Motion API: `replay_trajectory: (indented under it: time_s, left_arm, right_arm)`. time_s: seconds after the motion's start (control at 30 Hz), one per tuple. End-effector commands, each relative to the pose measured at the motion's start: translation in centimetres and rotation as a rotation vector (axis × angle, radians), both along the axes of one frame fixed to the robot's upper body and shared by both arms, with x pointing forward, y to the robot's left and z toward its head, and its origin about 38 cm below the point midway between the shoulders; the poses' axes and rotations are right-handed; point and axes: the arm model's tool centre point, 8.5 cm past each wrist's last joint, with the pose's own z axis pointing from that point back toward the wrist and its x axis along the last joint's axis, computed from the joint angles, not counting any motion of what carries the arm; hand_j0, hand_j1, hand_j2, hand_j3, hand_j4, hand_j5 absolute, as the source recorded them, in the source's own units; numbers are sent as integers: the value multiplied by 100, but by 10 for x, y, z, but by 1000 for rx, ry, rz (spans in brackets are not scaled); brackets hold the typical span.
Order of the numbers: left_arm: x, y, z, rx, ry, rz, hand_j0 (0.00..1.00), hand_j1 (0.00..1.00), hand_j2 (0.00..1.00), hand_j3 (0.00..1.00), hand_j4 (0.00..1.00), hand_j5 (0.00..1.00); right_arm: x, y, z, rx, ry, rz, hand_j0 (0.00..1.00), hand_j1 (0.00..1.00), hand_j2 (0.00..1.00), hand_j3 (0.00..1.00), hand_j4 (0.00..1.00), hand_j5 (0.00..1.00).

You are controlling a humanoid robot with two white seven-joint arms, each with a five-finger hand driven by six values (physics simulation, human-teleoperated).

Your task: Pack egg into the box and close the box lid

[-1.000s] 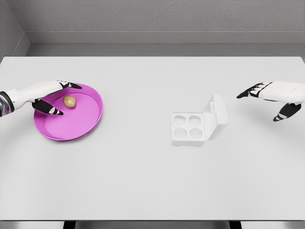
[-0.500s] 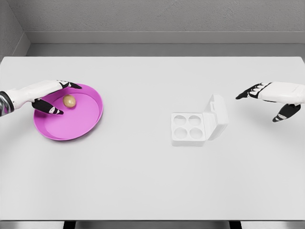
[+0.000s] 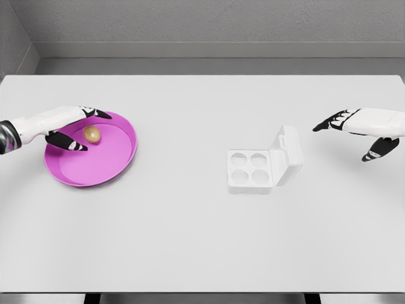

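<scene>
I'm looking down on the white table, and there's plenty of bare surface: the whole near half is free, and so is the wide strip between the pink plate on the left and the box right of centre. The table's far edge runs along the grey wall, the near edge along the bottom of the view, with both well apart from anything I'm handling.

The egg sits in the plate, in its upper left part, a small tan thing resting on the pink floor inside the raised rim. My left hand reaches in from the left edge over that side of the plate, fingers apart and bracketing the egg: upper fingers stretched past it on the far side, thumb pointing in on the near side. I can't tell if any fingertip is touching the egg; it looks just beside it, not clamped.

The box lies open, four round cups showing, all empty, its lid tilted up on the right side. The lid is the only thing standing up in that area.

My right hand hovers at the right edge, well apart from the lid, fingers spread and pointing left, thumb hanging down, holding nothing. Between it and the box the table is bare
</scene>
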Motion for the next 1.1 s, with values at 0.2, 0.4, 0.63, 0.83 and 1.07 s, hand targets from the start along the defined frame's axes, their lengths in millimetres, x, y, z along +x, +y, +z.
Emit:
replay_trajectory:
  time_s: [0.2, 0.4, 0.63, 0.83, 1.07]
  left_arm:
    - [0, 6, -4, -5, 16, 18, 87, 87, 87, 87, 87, 87]
    - [2, 3, -3, 6, 19, 8, 85, 85, 85, 85, 85, 85]
    - [3, 5, -4, 6, 23, 18, 84, 84, 84, 84, 84, 84]
    - [3, 5, -5, 9, 25, 15, 63, 63, 63, 63, 63, 63]
    - [0, 3, -8, 17, 32, 5, 61, 61, 61, 61, 61, 61]
  right_arm:
    - [1, -4, 5, 16, -15, -16, 100, 100, 100, 100, 100, 100]
    - [4, -21, 3, 18, -5, -73, 100, 100, 100, 100, 100, 100]
    - [5, -15, 5, 26, -18, -58, 100, 100, 100, 100, 100, 100]
    - [11, -9, 1, 48, -15, -61, 100, 100, 100, 100, 100, 100]
    - [11, -6, -1, 55, -14, -58, 100, 100, 100, 100, 100, 100]
